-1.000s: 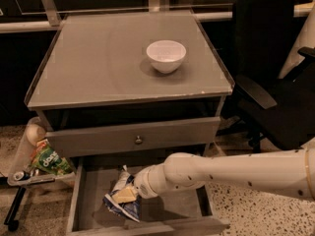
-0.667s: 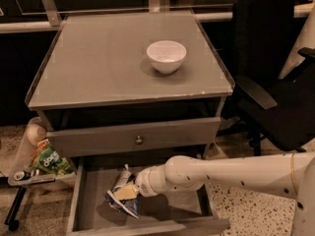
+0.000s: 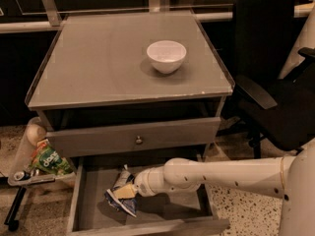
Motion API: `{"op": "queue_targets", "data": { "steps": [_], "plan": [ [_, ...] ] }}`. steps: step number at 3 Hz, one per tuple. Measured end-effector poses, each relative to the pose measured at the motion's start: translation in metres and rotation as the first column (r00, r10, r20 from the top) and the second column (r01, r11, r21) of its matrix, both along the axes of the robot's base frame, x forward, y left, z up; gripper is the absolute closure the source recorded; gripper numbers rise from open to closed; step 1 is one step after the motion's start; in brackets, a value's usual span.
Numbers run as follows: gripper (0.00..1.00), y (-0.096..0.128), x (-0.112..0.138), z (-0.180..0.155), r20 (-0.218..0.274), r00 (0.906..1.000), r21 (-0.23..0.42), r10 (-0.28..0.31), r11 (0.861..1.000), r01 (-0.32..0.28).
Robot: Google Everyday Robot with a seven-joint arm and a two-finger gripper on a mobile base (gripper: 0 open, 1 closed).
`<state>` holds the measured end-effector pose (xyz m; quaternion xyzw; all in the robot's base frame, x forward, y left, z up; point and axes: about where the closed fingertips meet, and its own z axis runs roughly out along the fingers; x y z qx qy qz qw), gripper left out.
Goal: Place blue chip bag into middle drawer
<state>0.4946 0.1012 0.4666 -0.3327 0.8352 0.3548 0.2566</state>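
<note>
Since the arm (image 3: 221,173) has only dipped a tiny bit, the gripper (image 3: 129,191) is now opening around the blue chip bag (image 3: 120,204) low inside the middle drawer (image 3: 78,195), bottom of the frame, so letting go looks under way.

Grey table (image 3: 93,68): one white bowl (image 3: 167,56) on top, right of centre. Middle drawer (image 3: 78,196) below, open: blue chip bag (image 3: 120,204) inside, gripper (image 3: 124,191) at the bag.

blue chip bag (image 3: 119,204): dark blue | hand (image 3: 127,191): white (in grey middle drawer (image 3: 77,200))
</note>
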Motion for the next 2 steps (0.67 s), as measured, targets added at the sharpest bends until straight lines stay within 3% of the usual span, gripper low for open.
{"op": "queue_targets", "data": {
  "steps": [2],
  "plan": [
    [0.35, 0.0, 0.0, 0.0, 0.0, 1.0, 0.0, 0.0, 1.0, 0.0]
  ]
}}
